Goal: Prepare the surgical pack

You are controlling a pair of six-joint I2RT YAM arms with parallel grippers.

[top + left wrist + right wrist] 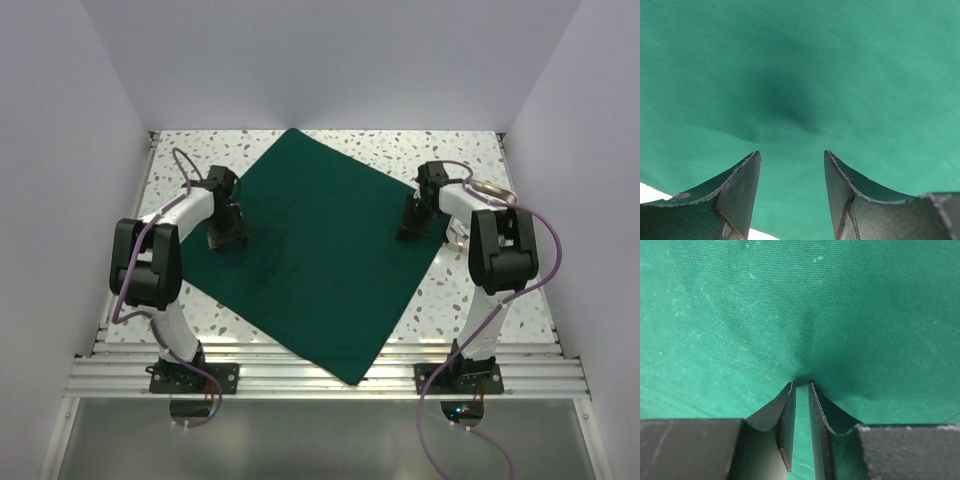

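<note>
The surgical pack lies spread out flat as a broad dark green sheet, turned like a diamond, with its near corner hanging over the table's front rail. My left gripper hovers just over the sheet's left corner. In the left wrist view it stands open, and only smooth cloth shows between its fingers. My right gripper is down on the sheet's right corner. Its jaws are a narrow slit apart, tips touching the cloth, which puckers toward them; nothing is clamped in the slit.
A shiny steel tray sits at the right, mostly hidden behind my right arm. Speckled tabletop shows around the sheet. White walls close in the left, right and back. An aluminium rail runs along the near edge.
</note>
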